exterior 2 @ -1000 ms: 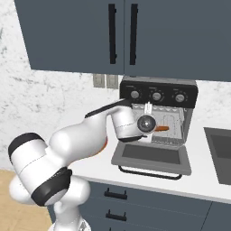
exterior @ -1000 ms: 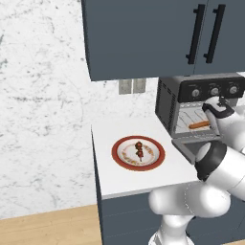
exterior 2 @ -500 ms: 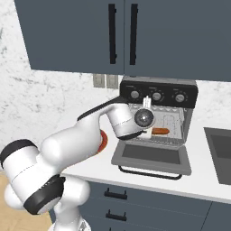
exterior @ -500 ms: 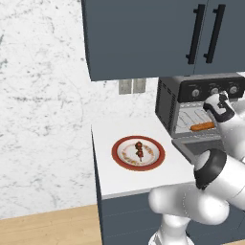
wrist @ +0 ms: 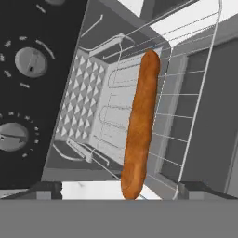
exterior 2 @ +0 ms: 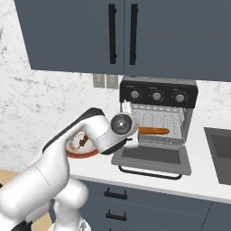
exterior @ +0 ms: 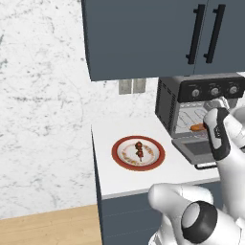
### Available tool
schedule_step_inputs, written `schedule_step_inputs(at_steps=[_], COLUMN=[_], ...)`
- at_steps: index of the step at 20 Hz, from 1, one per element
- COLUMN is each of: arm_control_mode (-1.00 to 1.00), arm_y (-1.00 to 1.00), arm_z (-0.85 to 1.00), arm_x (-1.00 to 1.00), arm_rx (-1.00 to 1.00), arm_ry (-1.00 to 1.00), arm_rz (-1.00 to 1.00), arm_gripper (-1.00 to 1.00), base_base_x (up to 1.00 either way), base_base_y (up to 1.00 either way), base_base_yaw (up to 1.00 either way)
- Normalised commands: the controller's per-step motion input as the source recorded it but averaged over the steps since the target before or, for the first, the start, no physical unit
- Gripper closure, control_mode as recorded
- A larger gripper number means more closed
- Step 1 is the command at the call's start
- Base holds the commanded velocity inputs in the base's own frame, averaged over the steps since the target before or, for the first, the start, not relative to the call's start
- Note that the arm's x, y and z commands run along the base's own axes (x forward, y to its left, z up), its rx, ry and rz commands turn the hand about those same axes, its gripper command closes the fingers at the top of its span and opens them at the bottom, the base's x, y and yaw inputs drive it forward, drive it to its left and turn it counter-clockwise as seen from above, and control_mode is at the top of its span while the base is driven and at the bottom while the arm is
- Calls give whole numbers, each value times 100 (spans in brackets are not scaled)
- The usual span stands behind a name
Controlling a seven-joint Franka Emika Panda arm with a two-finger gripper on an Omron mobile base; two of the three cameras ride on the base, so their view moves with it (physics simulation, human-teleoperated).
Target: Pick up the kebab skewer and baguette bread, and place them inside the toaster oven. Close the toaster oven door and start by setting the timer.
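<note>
The toaster oven (exterior 2: 158,97) stands on the counter with its door (exterior 2: 153,159) folded down flat. The baguette bread (wrist: 141,121) lies on the wire rack inside the oven, and also shows as an orange-brown loaf (exterior 2: 154,131) (exterior: 197,127). My gripper (wrist: 121,189) is open just outside the oven's mouth, with the loaf's near end showing between its fingertips (wrist: 46,188) but not touched by them. From the base the gripper (exterior 2: 127,108) (exterior: 216,102) sits at the upper left of the opening. The kebab skewer (exterior: 139,150) lies on a red-rimmed plate (exterior: 123,144).
Three knobs (exterior 2: 156,96) run along the oven's top panel; two of them (wrist: 29,62) show at the left of the hand view. Dark wall cabinets (exterior: 143,33) hang above. A sink (exterior 2: 219,153) lies right of the oven. My arm's elbow (exterior 2: 90,131) hides part of the plate (exterior 2: 74,154).
The hand has drawn back from the oven's mouth, leftward in the right base view, still open. The baguette stays on the rack. The plate and skewer have not moved.
</note>
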Motion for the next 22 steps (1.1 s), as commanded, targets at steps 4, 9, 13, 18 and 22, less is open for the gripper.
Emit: schedule_step_inputs(at_steps=[4, 9, 13, 18, 22], arm_control_mode=[-100, -100, -100, -100, -100], arm_y=[100, 93, 87, 79, 52], arm_z=[34, 31, 7, 0, -11], arm_x=[-55, -40, -8, 8, 37], arm_rx=[-31, -31, -35, -34, -27], arm_ry=[2, 15, 32, 27, 25], arm_rz=[30, 35, 28, 23, 26], arm_gripper=[-100, -100, -100, -100, -100], base_base_x=[0, 0, 0, 0, 0], base_base_y=[0, 0, 0, 0, 0], base_base_yaw=[0, 0, 0, 0, 0])
